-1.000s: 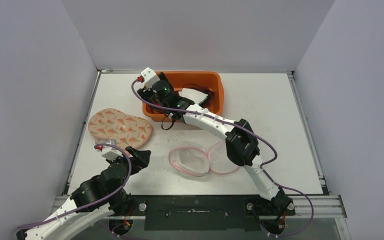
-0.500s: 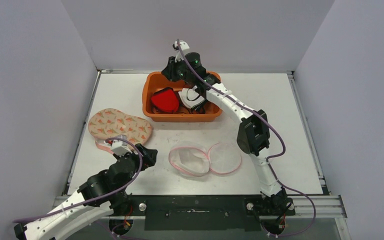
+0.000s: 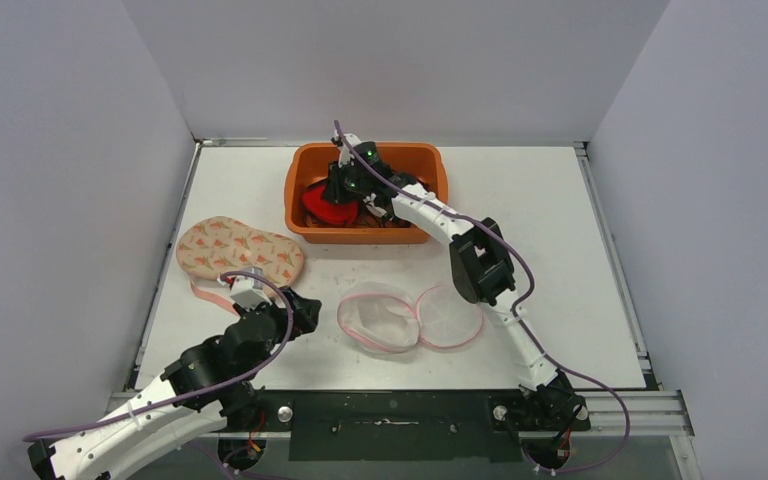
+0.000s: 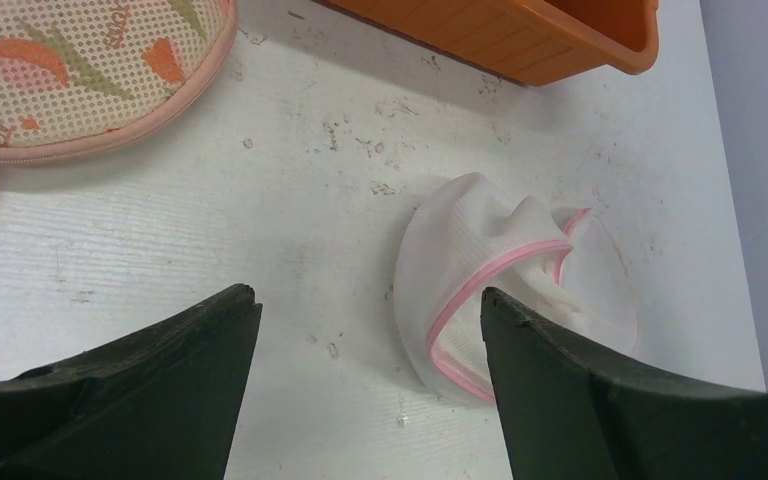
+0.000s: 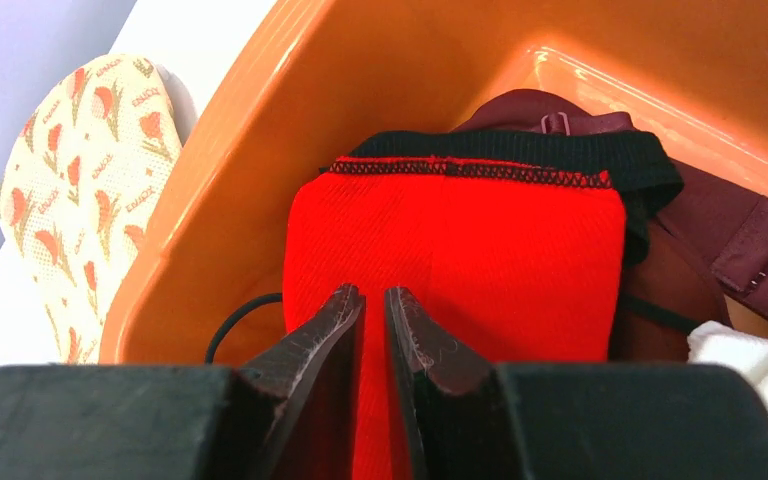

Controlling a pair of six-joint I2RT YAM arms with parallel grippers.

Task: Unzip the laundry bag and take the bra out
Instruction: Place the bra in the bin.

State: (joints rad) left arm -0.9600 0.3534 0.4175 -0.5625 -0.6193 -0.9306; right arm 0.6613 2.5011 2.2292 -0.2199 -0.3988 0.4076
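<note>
My left end effector [image 4: 370,298] gapes wide; my right end effector [image 5: 372,292] is nearly shut, bra [image 5: 480,240] just beneath. It looks soft, limp and light: I'd pinch its band [image 5: 500,165].

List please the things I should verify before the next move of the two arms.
1. The left gripper is open and empty: ok.
2. The white mesh bag lies open ahead of the left gripper: ok.
3. The right gripper is nearly shut, inside the orange bin and over the red bra: ok.
4. The right gripper is pinching red fabric: cannot tell.
5. The flowered bag is unzipped: cannot tell, its zipper is not visible.
</note>
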